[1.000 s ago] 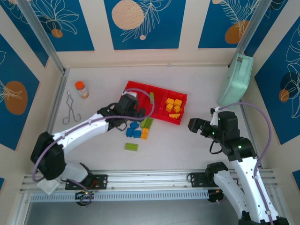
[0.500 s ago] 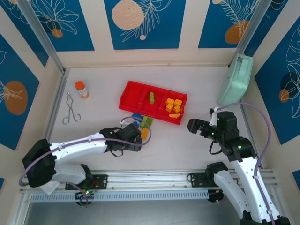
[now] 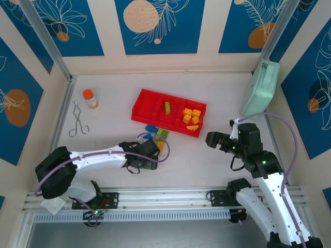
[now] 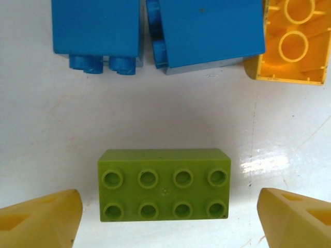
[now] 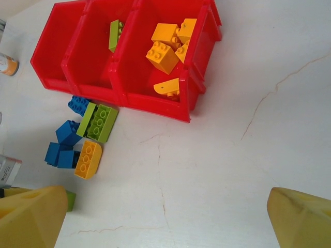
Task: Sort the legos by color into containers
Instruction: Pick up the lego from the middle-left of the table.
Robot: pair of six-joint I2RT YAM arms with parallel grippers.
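I'm straddling a green lego (image 4: 164, 184) w/ my L pincer (image 4: 165, 214), jaws wide, squared to its short ends for a grab. R pincer (image 5: 168, 219) is hovering wide & empty.

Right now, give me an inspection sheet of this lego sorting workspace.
Surface: white table, fine cracks.
Job's things: red plastic three-compartment tray; lime green brick in middle, yellow-orange bricks in right; loose bricks in front.
Clutter: orange-capped small bottle, metal tongs, mint-green flat case.
Grippers: left gripper open, straddling lime green eight-stud brick; right gripper open over bare table.
Cables: lilac cable along each arm.
Surroundings: blue floral wall panels.
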